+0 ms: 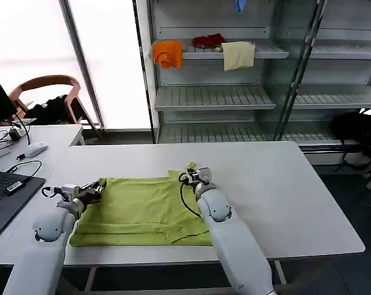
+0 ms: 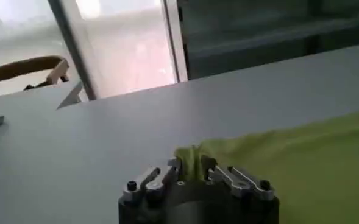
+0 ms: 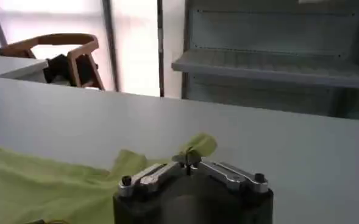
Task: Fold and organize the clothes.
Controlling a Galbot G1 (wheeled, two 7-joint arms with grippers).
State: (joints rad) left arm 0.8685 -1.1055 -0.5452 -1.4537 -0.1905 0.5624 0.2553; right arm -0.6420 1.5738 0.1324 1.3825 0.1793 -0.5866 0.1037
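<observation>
The clothes are one lime yellow-green T-shirt, lying partly folded on the white table in the head view. My left gripper is at the shirt's far left corner, shut on a bunch of the fabric. At the shirt's far right corner my right gripper is shut on a small tuft of cloth. In the right wrist view the shirt spreads flat beside that gripper. The left wrist view has the shirt stretching away from the left gripper.
A laptop, a mouse and cables lie on the desk to the left. Behind the table stand metal shelves holding orange, red and cream cloths. A wooden chair is at the back left. The table's right half is bare.
</observation>
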